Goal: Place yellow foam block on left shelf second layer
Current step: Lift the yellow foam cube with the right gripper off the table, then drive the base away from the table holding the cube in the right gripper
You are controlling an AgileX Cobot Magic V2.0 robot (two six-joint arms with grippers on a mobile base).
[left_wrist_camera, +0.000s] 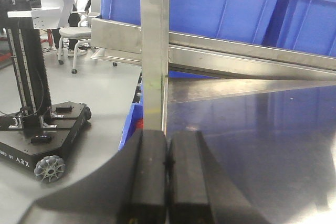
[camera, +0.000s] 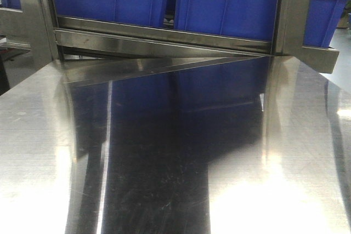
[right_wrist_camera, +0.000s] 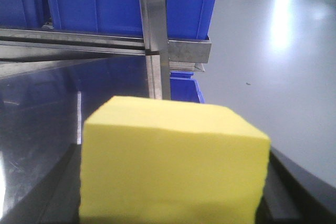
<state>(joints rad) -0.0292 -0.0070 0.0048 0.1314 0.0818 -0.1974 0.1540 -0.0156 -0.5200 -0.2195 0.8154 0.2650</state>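
Right up against the right wrist camera sat the yellow foam block (right_wrist_camera: 173, 166), filling most of that view, with the right gripper (right_wrist_camera: 176, 153) spread about as wide as the cube and clamped on its two sides. Only dark slivers of its fingers (right_wrist_camera: 296, 190) showed past the foam. My guess is it was held out over the steel surface (camera: 164, 163) like that so it could be carried to the shelf, facing the blue bins (camera: 230, 9) and a steel upright (right_wrist_camera: 155, 40). The left gripper (left_wrist_camera: 167, 182) had its pads pressed flat together with nothing between them, probably just parked out of the way near the surface's left edge. Hard bits: the front camera caught no arm and no block at all, just reflections on the steel. The cube's underside was cut off, so I couldn't tell whether it was touching the surface. I also couldn't work out which level counted as the second layer.
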